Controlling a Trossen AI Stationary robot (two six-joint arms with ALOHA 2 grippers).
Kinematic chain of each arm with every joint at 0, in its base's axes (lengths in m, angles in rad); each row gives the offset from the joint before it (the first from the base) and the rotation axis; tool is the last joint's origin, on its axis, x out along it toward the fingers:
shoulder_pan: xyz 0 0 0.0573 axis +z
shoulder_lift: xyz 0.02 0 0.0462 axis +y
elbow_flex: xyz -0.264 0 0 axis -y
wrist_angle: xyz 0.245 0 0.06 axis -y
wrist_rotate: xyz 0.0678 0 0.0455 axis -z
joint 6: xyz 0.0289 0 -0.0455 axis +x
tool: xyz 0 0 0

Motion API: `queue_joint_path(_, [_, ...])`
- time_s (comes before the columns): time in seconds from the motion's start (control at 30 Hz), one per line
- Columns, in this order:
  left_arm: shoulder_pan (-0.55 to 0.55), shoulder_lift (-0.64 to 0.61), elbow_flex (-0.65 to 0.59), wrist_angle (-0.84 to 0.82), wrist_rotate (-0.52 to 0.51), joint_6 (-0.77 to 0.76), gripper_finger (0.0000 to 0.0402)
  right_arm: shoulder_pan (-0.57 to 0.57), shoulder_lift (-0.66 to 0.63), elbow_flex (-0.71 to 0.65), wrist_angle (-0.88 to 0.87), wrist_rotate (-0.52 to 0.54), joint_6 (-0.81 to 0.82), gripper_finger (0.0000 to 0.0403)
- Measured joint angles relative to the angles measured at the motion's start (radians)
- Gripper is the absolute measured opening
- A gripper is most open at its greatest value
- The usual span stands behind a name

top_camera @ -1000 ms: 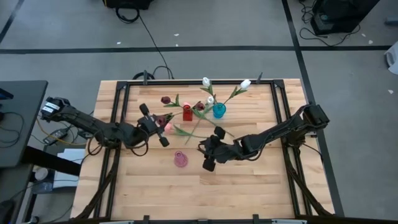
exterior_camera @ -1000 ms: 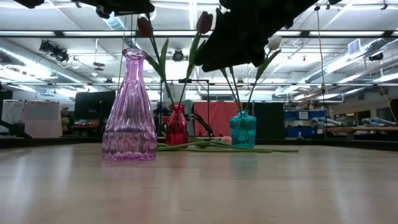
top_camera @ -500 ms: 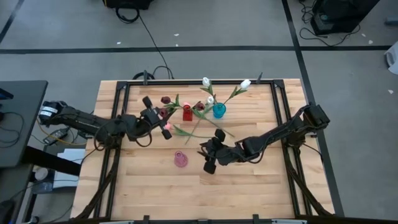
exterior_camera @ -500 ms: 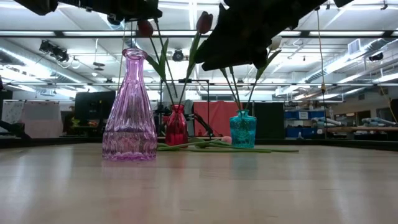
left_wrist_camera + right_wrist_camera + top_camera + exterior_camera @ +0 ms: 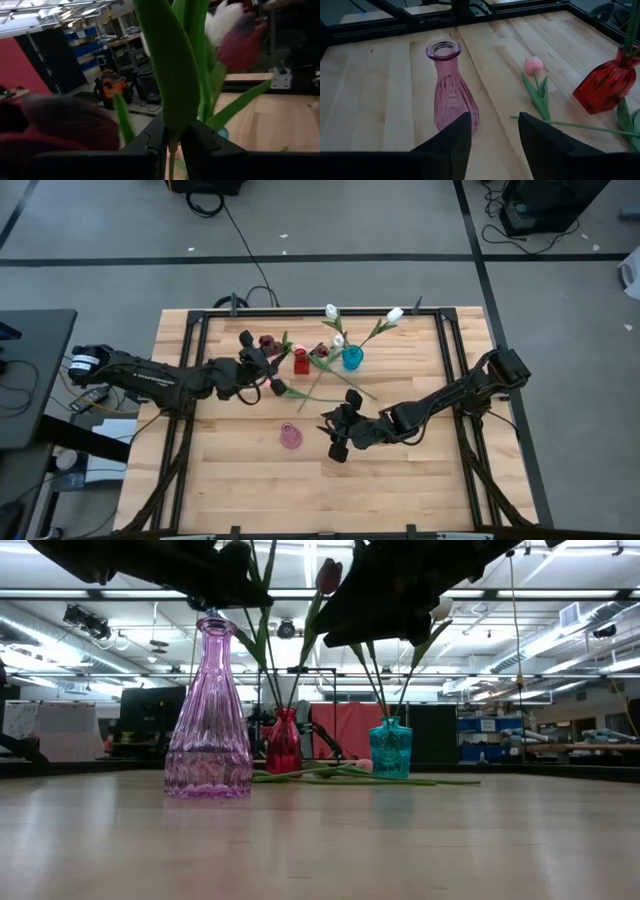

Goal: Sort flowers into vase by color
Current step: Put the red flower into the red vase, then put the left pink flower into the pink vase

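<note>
On the left, the left pincer is reaching in over the tabletop toward the red vase, its fingers clamped on a green stem with a broad leaf; which bud tops that stem cannot be told from here. The pink vase is standing empty, nearer the front edge. A pink tulip is lying flat on the wood between the pink vase and the red vase. The red vase is already holding maroon tulips. Just beside it on the right, the teal vase is holding white tulips. More loose stems are lying in front of these two vases. On the right, the right pincer is hovering just beside the pink vase with its fingers apart and gripping nothing.

To do this step well, the left arm is probably needing to lift the stem's foot clear above the matching vase's rim, holding it near upright, then lowering it straight into the neck. The necks are narrow and the vases look light, so a sideways push could tip one. Releasing should wait until the stem is sitting well inside.
</note>
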Motion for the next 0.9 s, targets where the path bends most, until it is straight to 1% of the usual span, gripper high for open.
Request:
queue_joint_path(0.13, [0.037, 0.0, 0.0, -0.035, 0.004, -0.075, 0.0051, 0.003, 0.001, 0.0, 0.019, 0.0, 0.0, 0.0174])
queue_joint_path(0.23, [0.064, 0.0, 0.0, -0.074, 0.062, -0.131, 0.0058, 0.007, 0.002, 0.0, 0.022, 0.001, 0.0, 0.0174])
queue_joint_path(0.33, [0.074, 0.0, 0.0, -0.099, 0.116, -0.157, 0.0088, 0.006, 0.002, 0.0, 0.02, 0.004, 0.012, 0.0174])
queue_joint_path(0.5, [0.075, -0.005, 0.0, -0.173, 0.125, -0.183, 0.0161, -0.013, 0.002, 0.0, -0.007, 0.004, 0.008, 0.0174])
queue_joint_path(0.63, [0.072, -0.026, 0.008, -0.257, 0.17, -0.191, 0.0206, -0.024, 0.002, 0.0, -0.016, 0.003, 0.0, 0.0174])
queue_joint_path(0.73, [0.072, -0.034, 0.021, -0.327, 0.178, -0.194, 0.0221, -0.043, 0.002, 0.0, -0.016, -0.011, -0.003, 0.0174])
queue_joint_path(0.9, [0.054, -0.06, 0.029, -0.393, 0.177, -0.194, 0.0224, -0.08, 0.002, 0.0, -0.033, -0.059, -0.004, 0.0174])
